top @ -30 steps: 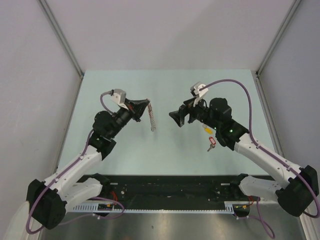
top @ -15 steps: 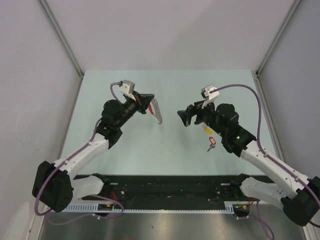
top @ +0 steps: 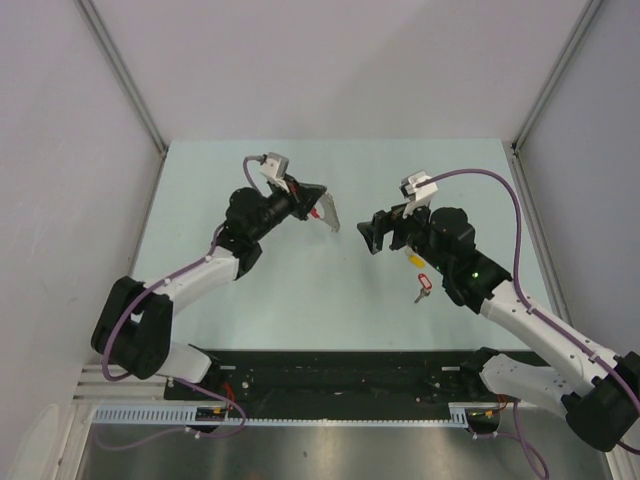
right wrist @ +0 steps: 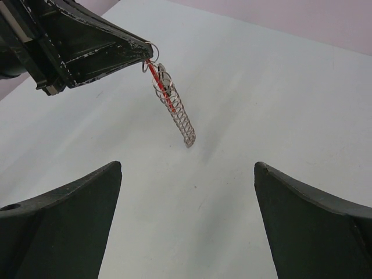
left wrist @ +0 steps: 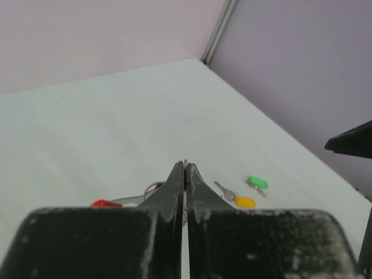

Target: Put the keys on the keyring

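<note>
Left tool point(top: 318, 203) clamped tight on top end of keyring point(right wrist: 173, 106), hanging it off the surface point(top: 300, 300) centre-left, likely to present the loop; right tool point(top: 368, 233) wide, empty, facing it; yellow key point(top: 414, 258) and red key point(top: 422, 284) lie on surface at right, unthreaded

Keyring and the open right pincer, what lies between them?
Nothing: only bare table separates the keyring from the right pincer, clearest in the right wrist view.
</note>
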